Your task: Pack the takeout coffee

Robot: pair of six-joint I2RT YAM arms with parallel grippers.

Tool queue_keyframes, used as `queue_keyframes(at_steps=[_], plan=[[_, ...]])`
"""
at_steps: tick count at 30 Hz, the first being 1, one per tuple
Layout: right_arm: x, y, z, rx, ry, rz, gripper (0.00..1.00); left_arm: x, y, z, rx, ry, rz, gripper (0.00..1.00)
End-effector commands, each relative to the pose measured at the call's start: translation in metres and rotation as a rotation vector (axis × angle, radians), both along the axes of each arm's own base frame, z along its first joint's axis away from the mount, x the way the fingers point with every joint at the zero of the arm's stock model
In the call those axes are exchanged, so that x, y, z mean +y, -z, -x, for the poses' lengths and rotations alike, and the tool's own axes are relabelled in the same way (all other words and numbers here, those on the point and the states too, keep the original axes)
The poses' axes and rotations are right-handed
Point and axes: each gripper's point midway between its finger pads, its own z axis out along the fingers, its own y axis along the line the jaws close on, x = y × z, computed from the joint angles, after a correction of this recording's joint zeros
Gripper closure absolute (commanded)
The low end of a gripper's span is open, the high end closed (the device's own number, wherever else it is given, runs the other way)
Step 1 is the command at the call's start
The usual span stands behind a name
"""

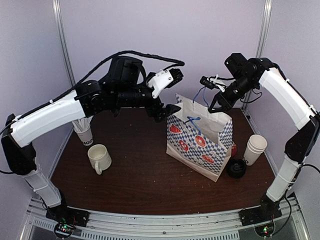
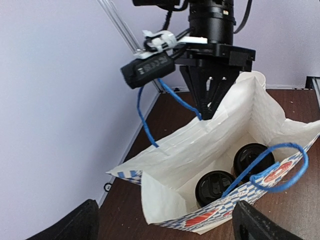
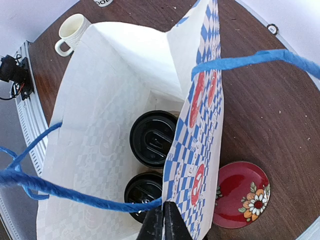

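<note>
Where the takeout coffee sits: two lidded cups [image 3: 152, 138] stand upright side by side on the floor of the paper bag [image 1: 200, 145], black lids up, in a row along the bag's length
Bag: upright on the table [image 1: 140, 175], mouth open, one blue cord handle [image 2: 280, 170] drooping over a checked wall
Right pincer [image 3: 163, 222]: clenched on the bag's top rim where the other cord is fixed, holding that wall up
Left pincer [image 1: 167, 111]: released, fingers spread wide, hovering above the bag's left end and touching nothing
Key relation: the cups lie below the rim that the right pincer grips, deep between the walls, their long axes vertical; the right arm is the nearer, being in contact with the bag, while the left looks down into the mouth from above and apart
Outside the bag: a lidless white cup stack [image 1: 256, 149] and a loose black lid [image 1: 236, 168] just to its right; a red plate [image 3: 240, 195] close against the gripped wall; a cream mug [image 1: 99, 158] and a cup of straws [image 1: 84, 132] well to the left
Stage, as a judgement: packing looks far along; whether the lidless stack belongs in the bag I cannot tell
Risk, as a judgement: a sideways pull on the thin rim could tilt the bag and tip the upright cups
</note>
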Motion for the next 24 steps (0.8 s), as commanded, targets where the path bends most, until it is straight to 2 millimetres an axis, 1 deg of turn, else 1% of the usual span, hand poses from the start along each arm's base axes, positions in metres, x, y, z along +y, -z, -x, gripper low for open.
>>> queue_keyframes(at_steps=[1, 3, 6, 10, 13, 19, 22, 24], plan=[[0.028, -0.024, 0.032, 0.026, -0.141, -0.12, 0.99, 0.043, -0.033, 0.0, -0.065, -0.12, 0.063, 0.03], [0.039, -0.029, 0.046, 0.06, -0.196, -0.153, 1.0, 0.062, -0.038, 0.002, -0.094, -0.166, 0.055, 0.03], [0.05, -0.037, 0.059, 0.086, -0.236, -0.201, 1.0, 0.091, -0.045, 0.003, -0.135, -0.241, 0.045, 0.03], [0.058, -0.048, 0.073, 0.113, -0.281, -0.251, 1.0, 0.121, -0.051, 0.005, -0.172, -0.316, 0.034, 0.03], [0.063, -0.056, 0.081, 0.136, -0.311, -0.297, 1.0, 0.14, -0.053, 0.004, -0.19, -0.366, 0.021, 0.02], [0.075, -0.065, 0.098, 0.2, -0.365, -0.37, 1.0, 0.165, -0.055, 0.003, -0.208, -0.433, -0.014, 0.02], [0.082, -0.061, 0.101, 0.264, -0.384, -0.4, 1.0, 0.175, -0.058, 0.005, -0.22, -0.458, -0.022, 0.03], [0.086, -0.052, 0.098, 0.303, -0.387, -0.402, 1.0, 0.181, -0.059, 0.004, -0.229, -0.475, -0.029, 0.03]])
